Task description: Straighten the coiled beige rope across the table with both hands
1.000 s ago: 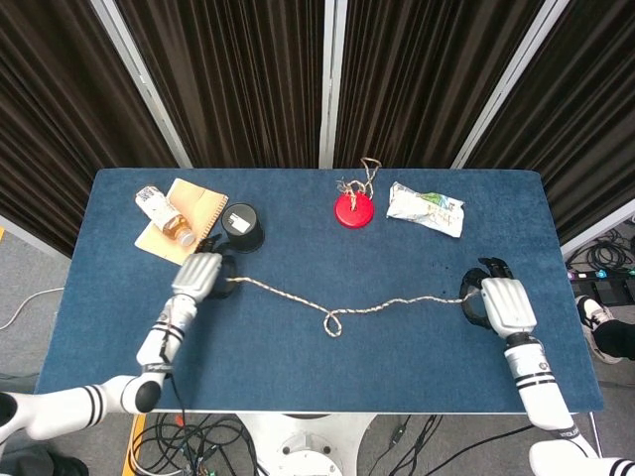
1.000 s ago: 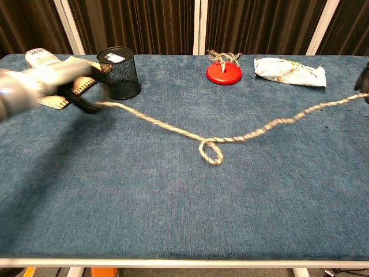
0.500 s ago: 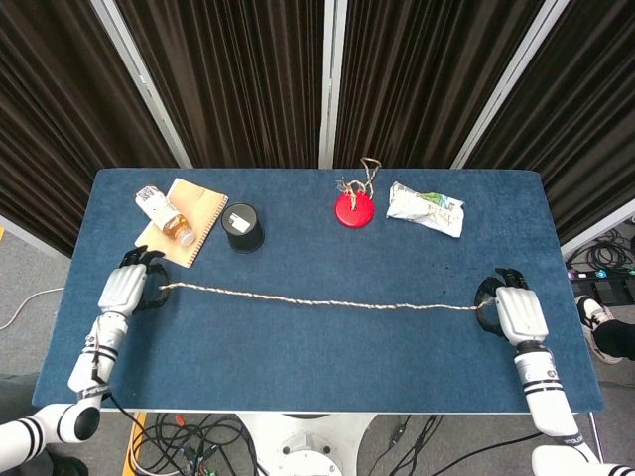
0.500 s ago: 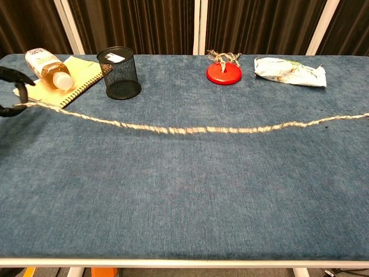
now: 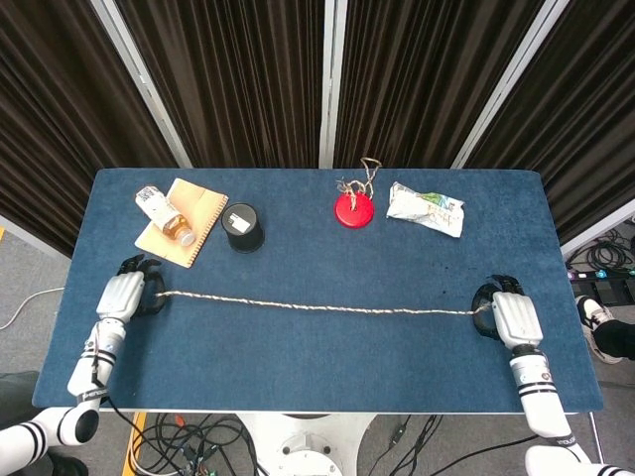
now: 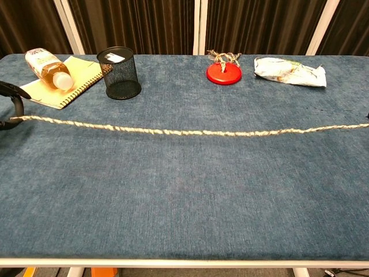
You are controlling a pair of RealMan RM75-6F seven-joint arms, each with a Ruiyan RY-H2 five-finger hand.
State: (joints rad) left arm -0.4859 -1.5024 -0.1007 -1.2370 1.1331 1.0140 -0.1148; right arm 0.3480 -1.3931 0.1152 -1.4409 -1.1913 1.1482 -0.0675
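Observation:
The beige rope [image 5: 317,305] [image 6: 190,131] lies stretched in a nearly straight line across the blue table, with no loop in it. My left hand [image 5: 124,295] grips its left end near the table's left edge; in the chest view only the dark fingers [image 6: 12,98] of that hand show at the frame's left border. My right hand [image 5: 509,315] holds the rope's right end near the right edge. In the chest view the right hand is out of frame and the rope runs off the right border.
Along the far side stand a black mesh pen cup [image 5: 243,227] [image 6: 119,73], a yellow spiral notebook [image 5: 185,220] with a bottle [image 5: 163,214] lying on it, a red disc [image 5: 353,209] with a short tied cord, and a crumpled white packet [image 5: 425,208].
A second ago the rope sagged with a small loop in its middle. Both hands have moved outward, the left much farther, and the rope has pulled straight and the loop is gone.

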